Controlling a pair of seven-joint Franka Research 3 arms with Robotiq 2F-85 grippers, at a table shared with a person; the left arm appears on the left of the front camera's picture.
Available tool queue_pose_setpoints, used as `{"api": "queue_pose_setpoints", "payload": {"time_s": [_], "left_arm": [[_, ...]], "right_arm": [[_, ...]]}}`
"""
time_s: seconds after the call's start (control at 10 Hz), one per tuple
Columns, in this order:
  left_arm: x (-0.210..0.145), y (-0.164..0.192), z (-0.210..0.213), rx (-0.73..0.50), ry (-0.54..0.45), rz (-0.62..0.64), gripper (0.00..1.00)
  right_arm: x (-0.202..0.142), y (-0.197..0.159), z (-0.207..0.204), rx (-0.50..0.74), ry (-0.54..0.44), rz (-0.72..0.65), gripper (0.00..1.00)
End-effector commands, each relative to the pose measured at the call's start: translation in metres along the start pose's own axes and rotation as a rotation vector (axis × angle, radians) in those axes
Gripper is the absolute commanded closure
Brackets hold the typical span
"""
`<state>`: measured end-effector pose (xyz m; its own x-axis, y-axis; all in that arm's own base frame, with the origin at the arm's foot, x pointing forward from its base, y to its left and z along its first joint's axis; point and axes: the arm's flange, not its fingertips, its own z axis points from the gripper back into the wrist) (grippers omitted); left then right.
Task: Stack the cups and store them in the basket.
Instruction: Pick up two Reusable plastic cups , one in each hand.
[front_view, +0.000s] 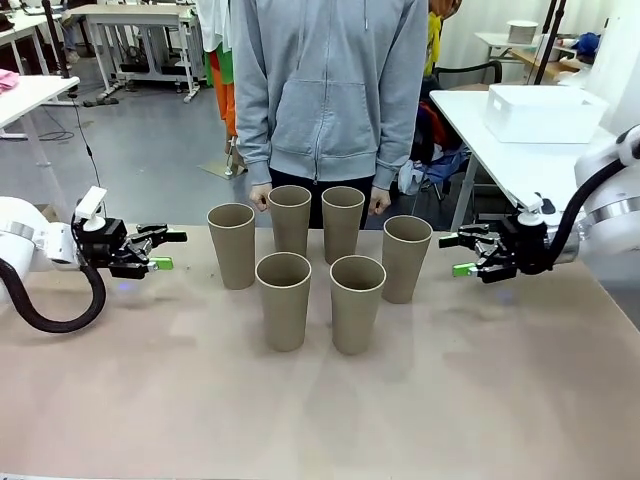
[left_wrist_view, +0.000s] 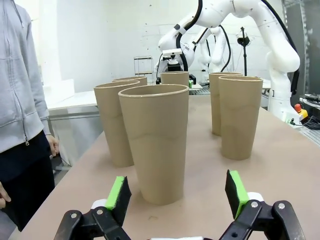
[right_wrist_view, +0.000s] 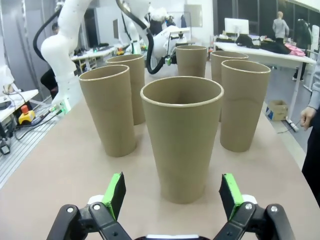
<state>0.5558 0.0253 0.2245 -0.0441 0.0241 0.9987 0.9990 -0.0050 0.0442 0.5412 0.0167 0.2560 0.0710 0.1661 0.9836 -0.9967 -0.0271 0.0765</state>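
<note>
Six tan paper cups stand upright and apart in the middle of the table: a back pair (front_view: 290, 220) (front_view: 343, 223), one at each side (front_view: 232, 245) (front_view: 407, 258), and a front pair (front_view: 284, 300) (front_view: 357, 303). My left gripper (front_view: 165, 250) hovers open just left of the group, level with the left cup (left_wrist_view: 155, 140), which stands between and beyond its green pads (left_wrist_view: 119, 192). On the other side my right gripper (front_view: 458, 255) is open too, facing the right cup (right_wrist_view: 182, 135). The white basket (front_view: 545, 112) sits on a separate white table at the back right.
A person in a grey hoodie (front_view: 330, 90) stands at the far edge right behind the cups, hands (front_view: 260, 197) hanging at table height. The near half of the brown table (front_view: 320, 420) is bare. A gap separates it from the white table (front_view: 500, 150).
</note>
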Motion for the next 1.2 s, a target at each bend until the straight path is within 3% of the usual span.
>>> {"api": "queue_pose_setpoints", "payload": {"time_s": [0.0,1.1], "left_arm": [[-0.001,0.000,-0.006,0.034,-0.028,-0.024,0.00],[-0.018,0.029,-0.046,0.086,0.009,-0.016,0.00]], "right_arm": [[-0.006,0.002,-0.017,-0.022,-0.062,0.032,0.00],[-0.025,-0.005,-0.055,-0.074,-0.163,0.039,0.00]]}}
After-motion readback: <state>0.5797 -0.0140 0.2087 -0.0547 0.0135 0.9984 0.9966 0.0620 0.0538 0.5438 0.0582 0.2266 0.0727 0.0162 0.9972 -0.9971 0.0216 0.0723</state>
